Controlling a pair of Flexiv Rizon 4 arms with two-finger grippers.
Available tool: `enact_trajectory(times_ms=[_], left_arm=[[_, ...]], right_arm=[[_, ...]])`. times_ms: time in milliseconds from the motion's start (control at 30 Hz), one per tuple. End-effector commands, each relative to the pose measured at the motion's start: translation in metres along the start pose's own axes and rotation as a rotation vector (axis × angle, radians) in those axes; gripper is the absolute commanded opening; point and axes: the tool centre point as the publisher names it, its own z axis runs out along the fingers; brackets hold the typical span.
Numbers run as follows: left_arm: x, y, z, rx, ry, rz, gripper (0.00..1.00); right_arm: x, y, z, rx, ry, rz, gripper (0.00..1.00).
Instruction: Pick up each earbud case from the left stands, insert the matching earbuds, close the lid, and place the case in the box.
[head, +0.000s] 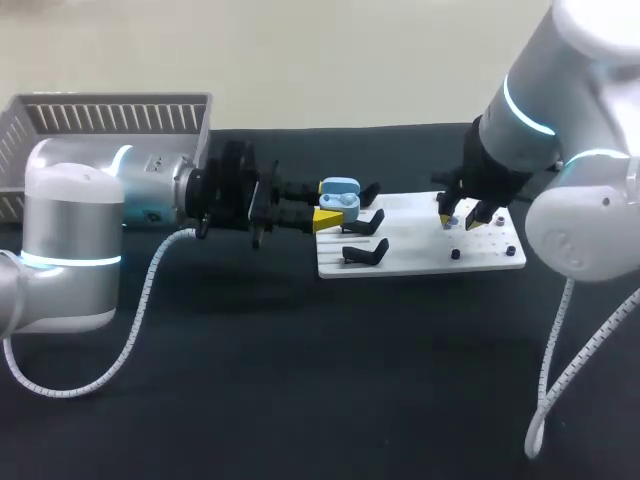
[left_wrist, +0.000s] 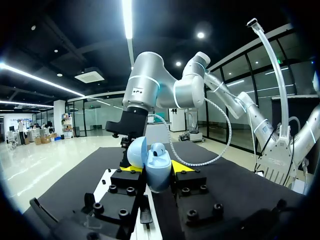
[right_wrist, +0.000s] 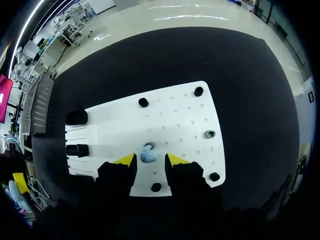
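Note:
A light blue earbud case (head: 340, 195) with its lid up is held at the left end of the white board (head: 420, 258), and my left gripper (head: 330, 207) is shut on it. In the left wrist view the case (left_wrist: 157, 175) sits between the yellow tips with its lid (left_wrist: 136, 152) tilted back. My right gripper (head: 458, 216) hangs over the board's right part. Seen from the right wrist, its fingers (right_wrist: 147, 160) stand open on either side of a small light blue earbud (right_wrist: 148, 154) lying on the board (right_wrist: 170, 112), and neither tip touches it.
Black case stands (head: 365, 250) sit on the board's left part, and small black pegs (right_wrist: 199, 91) and a grey one (right_wrist: 210, 134) dot its right part. A grey slatted basket (head: 110, 115) stands at the back left. Black tabletop surrounds the board.

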Motion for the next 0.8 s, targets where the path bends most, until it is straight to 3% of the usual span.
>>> enact_trajectory(times_ms=[33,500,567,667,800], left_arm=[[0.0007,-0.0015,0.0004,-0.006,-0.001,0.004,0.00],[0.0007,-0.0015,0.0004,-0.006,-0.001,0.004,0.00],[0.0007,-0.0015,0.0004,-0.006,-0.001,0.004,0.00],[0.0007,-0.0015,0.0004,-0.006,-0.001,0.004,0.00],[0.0007,-0.0015,0.0004,-0.006,-0.001,0.004,0.00]], right_arm=[[-0.0045,0.0020,0.0052,0.001,0.012,-0.001,0.34],[-0.0074,-0.0012,0.0080,-0.008,0.024,0.011,0.24],[-0.0073,-0.0010,0.0081,-0.008,0.025,0.009,0.20],[-0.0071,-0.0005,0.0068,-0.010,0.025,0.009,0.00],[-0.0045,0.0011,0.0001,-0.014,0.024,0.008,0.00]])
